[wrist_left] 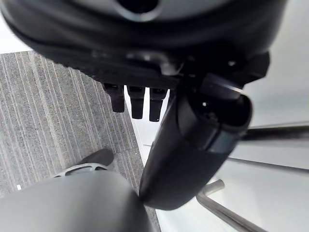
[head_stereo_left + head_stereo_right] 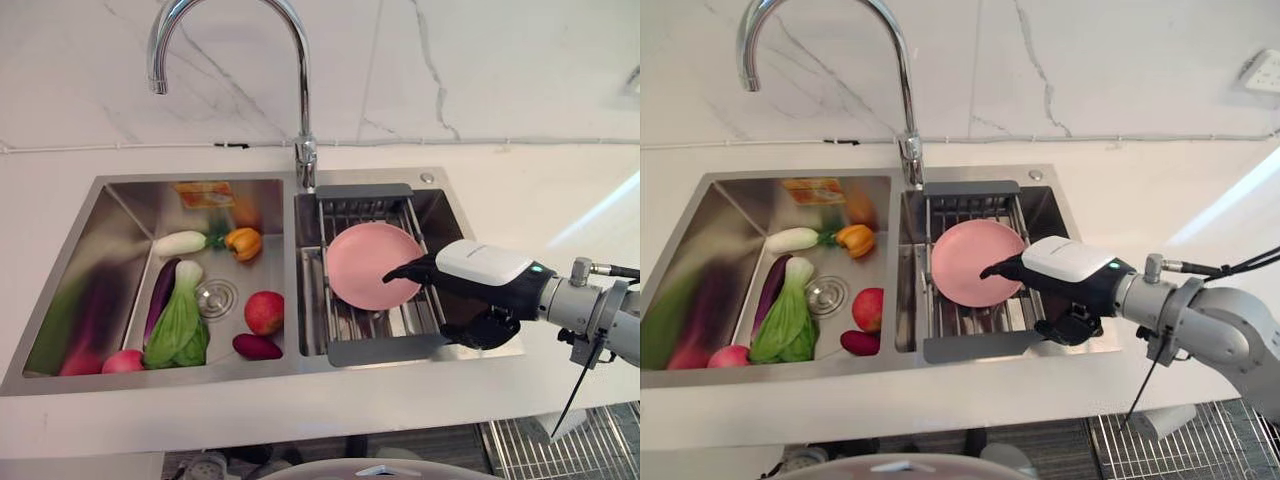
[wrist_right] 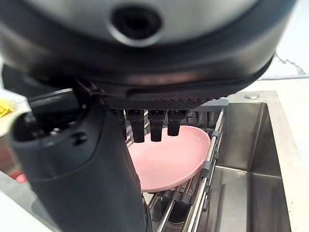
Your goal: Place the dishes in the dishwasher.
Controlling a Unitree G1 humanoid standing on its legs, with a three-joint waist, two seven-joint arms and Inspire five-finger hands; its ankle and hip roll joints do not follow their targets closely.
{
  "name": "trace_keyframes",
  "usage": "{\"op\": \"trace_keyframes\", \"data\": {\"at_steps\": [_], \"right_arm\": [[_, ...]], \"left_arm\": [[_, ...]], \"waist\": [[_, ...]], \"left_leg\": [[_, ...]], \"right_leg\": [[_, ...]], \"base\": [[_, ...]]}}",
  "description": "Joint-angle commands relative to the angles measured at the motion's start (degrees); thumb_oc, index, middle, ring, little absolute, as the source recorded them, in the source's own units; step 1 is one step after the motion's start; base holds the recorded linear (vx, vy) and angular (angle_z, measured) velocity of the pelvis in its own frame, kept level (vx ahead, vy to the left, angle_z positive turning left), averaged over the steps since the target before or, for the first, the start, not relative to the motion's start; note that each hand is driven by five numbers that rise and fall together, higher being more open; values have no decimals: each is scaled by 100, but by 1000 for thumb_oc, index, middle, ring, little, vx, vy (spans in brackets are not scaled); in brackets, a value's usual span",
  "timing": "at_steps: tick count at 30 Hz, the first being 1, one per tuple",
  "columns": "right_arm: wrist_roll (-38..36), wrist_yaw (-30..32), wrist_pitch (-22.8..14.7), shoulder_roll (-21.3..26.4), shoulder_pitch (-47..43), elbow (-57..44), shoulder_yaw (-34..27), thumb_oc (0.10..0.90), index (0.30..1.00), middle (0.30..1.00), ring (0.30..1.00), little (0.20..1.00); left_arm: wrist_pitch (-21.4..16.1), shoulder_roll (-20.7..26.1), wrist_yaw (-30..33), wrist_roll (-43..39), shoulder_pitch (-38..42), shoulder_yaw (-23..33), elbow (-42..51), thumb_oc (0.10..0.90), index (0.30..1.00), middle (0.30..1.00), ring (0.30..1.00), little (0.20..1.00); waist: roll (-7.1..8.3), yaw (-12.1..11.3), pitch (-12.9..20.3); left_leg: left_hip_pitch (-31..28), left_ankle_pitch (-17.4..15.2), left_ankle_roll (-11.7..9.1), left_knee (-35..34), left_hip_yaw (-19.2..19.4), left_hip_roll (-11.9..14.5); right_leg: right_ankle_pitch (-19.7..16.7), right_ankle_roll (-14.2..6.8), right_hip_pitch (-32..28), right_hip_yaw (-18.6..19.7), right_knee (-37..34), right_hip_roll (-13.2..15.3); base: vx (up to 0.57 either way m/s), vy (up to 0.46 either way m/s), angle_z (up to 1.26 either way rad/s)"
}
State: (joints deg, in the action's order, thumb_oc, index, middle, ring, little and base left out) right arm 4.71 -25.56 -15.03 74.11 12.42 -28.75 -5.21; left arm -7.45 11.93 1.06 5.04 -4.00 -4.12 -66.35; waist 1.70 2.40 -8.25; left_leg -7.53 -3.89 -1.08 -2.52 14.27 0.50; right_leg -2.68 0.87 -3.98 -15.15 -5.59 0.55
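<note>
Closest to me, at the near edge of the eye views, sits a pale rounded rim (image 2: 350,468) with a wire rack (image 2: 560,450) just to its right, below the white table (image 2: 560,200). My right robot hand (image 2: 478,300) reaches in from the right over the sink's right basin, its fingers stretched toward the pink plate (image 2: 365,262). From its wrist view I see the fingers (image 3: 154,126) straight and relaxed just above the plate (image 3: 174,159), holding nothing. That plate lies tilted on the grey drain rack (image 2: 372,275) set across the right basin, below the tap (image 2: 300,100). Over in the left basin (image 2: 120,270) lie vegetables and fruit: a bok choy (image 2: 178,325), an aubergine (image 2: 162,290), a yellow pepper (image 2: 243,243), a red apple (image 2: 264,312) and a white radish (image 2: 180,243). My left robot hand (image 1: 193,145) shows in its own wrist view above grey carpet (image 1: 48,106), fingers loose and empty.
</note>
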Motion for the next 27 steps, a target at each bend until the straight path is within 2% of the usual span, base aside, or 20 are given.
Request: {"op": "trace_keyframes", "data": {"at_steps": [1, 9, 10, 15, 20, 27], "right_arm": [[348, 543, -286, -117, -105, -184, -250, 800, 900, 900, 900, 900], [1252, 1008, -360, -383, -12, 37, -249, 800, 900, 900, 900, 900], [1575, 1164, -383, -496, 13, 89, -216, 800, 900, 900, 900, 900], [2201, 1393, -405, -718, 61, 162, -132, 800, 900, 900, 900, 900], [2829, 1550, -402, -659, 209, 272, -222, 800, 900, 900, 900, 900], [3288, 1701, -432, -549, 460, 315, -427, 800, 900, 900, 900, 900]], "left_arm": [[-49, -64, -49, 170, -100, -285, -280, 800, 900, 900, 900, 900], [-49, -94, 1, 129, -138, -272, -249, 800, 900, 900, 900, 900], [-45, -114, 20, 119, -140, -258, -247, 800, 900, 900, 900, 900], [-46, -144, 61, 114, -139, -238, -249, 800, 900, 900, 900, 900], [-42, -162, 59, 111, -129, -215, -230, 800, 900, 900, 900, 900], [-18, -197, 68, 46, -155, -109, -276, 800, 900, 900, 900, 900]], "waist": [[102, -213, 63], [83, -264, 9], [78, -280, -10], [68, -312, -55], [62, -335, -103], [59, -305, -125]], "left_leg": [[54, 560, -672, -248, 162, 798], [75, 564, -661, -248, 98, 780], [85, 560, -658, -248, 77, 782], [113, 572, -658, -248, 29, 778], [157, 597, -677, -248, -30, 791], [115, 585, -686, -248, -22, 811]], "right_leg": [[-255, -1307, -184, -213, 88, 1120], [-244, -1310, -236, -296, 83, 1125], [-240, -1313, -243, -308, 78, 1131], [-233, -1314, -255, -344, 73, 1134], [-209, -1300, -284, -415, 75, 1122], [-198, -1296, -303, -399, 71, 1089]], "base": [[-6, 1, 15], [3, 1, 11], [-4, -10, 6], [-4, -2, 8], [-3, -5, 2], [2, -4, 5]]}}
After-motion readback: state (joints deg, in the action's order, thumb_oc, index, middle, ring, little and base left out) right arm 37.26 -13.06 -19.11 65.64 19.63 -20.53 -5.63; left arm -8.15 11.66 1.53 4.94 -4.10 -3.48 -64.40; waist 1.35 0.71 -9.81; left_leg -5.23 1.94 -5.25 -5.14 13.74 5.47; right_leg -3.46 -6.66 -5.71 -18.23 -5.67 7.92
